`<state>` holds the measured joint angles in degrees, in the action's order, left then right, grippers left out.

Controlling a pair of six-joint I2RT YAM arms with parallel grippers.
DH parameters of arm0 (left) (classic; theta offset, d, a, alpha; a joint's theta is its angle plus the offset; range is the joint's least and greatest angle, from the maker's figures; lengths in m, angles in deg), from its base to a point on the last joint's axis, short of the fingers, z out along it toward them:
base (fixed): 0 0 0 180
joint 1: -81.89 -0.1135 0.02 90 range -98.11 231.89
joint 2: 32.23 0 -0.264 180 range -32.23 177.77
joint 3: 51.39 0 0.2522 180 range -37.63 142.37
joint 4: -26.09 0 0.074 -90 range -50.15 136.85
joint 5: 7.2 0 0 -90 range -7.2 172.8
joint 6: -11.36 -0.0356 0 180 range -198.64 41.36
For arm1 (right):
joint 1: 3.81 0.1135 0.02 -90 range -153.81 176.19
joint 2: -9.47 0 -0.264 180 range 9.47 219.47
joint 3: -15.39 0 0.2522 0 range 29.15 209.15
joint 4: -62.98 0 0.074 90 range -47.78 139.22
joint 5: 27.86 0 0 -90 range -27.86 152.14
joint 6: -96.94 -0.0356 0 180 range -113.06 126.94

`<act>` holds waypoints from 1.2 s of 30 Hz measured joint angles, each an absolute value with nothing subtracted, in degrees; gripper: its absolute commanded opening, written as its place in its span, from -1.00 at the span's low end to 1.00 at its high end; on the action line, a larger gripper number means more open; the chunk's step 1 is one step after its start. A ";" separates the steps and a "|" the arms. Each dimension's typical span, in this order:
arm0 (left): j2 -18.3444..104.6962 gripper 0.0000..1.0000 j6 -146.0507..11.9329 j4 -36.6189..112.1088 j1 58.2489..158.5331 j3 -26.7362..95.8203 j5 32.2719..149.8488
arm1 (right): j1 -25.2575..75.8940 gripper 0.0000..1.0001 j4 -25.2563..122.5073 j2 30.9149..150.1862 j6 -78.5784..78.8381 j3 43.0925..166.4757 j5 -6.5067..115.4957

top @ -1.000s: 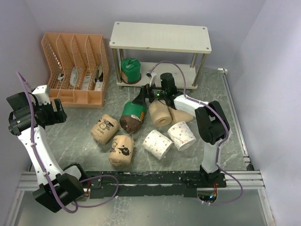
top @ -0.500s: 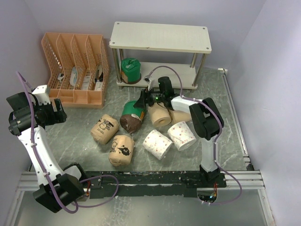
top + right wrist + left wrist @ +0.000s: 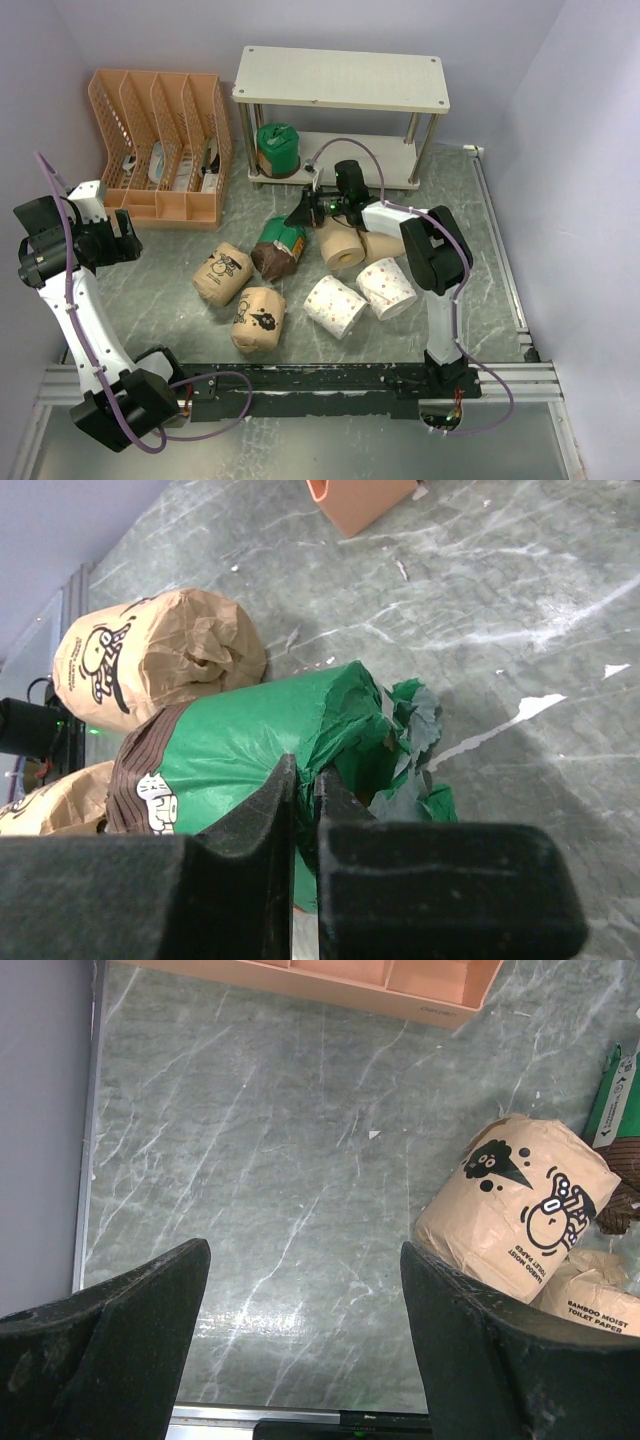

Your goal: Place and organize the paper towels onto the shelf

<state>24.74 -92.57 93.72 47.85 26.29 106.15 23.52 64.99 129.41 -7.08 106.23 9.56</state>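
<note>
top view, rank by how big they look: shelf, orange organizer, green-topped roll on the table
1. shelf, though its raised top board is nearer the camera
2. orange organizer
3. green-topped roll

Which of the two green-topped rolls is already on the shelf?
The upright green-topped roll, standing at the left end of the shelf's lower board. The other green-topped roll lies on its side on the table.

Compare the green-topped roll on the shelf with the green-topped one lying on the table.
The shelf roll stands upright on the shelf's lower board; the table roll lies on its side. The shelf roll stands free; the right gripper pinches the table roll's top. Both have brown wraps with green tops.
</note>
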 measured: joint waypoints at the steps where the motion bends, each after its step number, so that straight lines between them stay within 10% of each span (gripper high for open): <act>1: 24.74 0.76 -92.57 93.69 47.85 26.29 106.15 | 23.55 -1.00 64.36 129.23 -6.77 106.36 10.08; 20: 24.76 0.76 -92.57 93.69 47.83 26.29 106.24 | 33.84 -1.00 44.64 107.38 18.26 117.18 56.18; 36: 24.76 0.76 -92.55 93.69 47.83 26.29 106.22 | 37.36 -1.00 64.82 122.50 49.82 116.06 90.71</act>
